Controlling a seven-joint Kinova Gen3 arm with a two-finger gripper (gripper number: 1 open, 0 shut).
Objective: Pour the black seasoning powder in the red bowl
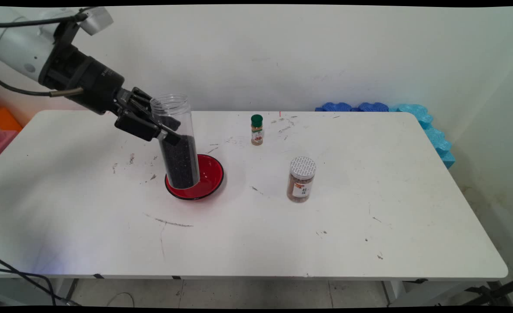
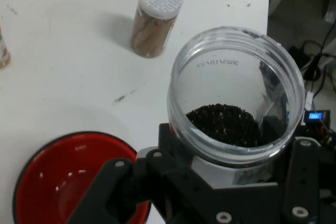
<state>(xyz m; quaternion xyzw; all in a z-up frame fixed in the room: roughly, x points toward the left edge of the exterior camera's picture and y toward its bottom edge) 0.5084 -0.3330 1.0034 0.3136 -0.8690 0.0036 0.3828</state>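
Observation:
My gripper point(image 1: 166, 129) is shut on a tall clear plastic jar point(image 1: 176, 139) with no lid, roughly half full of small black grains point(image 2: 224, 124). The jar stands almost upright, leaning slightly, with its base over the near-left part of a red bowl point(image 1: 209, 176) that has a black rim. In the hand view the jar's open mouth point(image 2: 236, 90) fills the right half and the red bowl point(image 2: 68, 182) lies at lower left, with nothing visible in it. The fingers clasp the jar by its upper part.
A small spice bottle point(image 1: 257, 129) with a green cap stands behind the bowl. A brown-filled jar point(image 1: 301, 179) with a white patterned lid stands to the bowl's right. Blue foam pieces point(image 1: 426, 124) line the table's far right edge.

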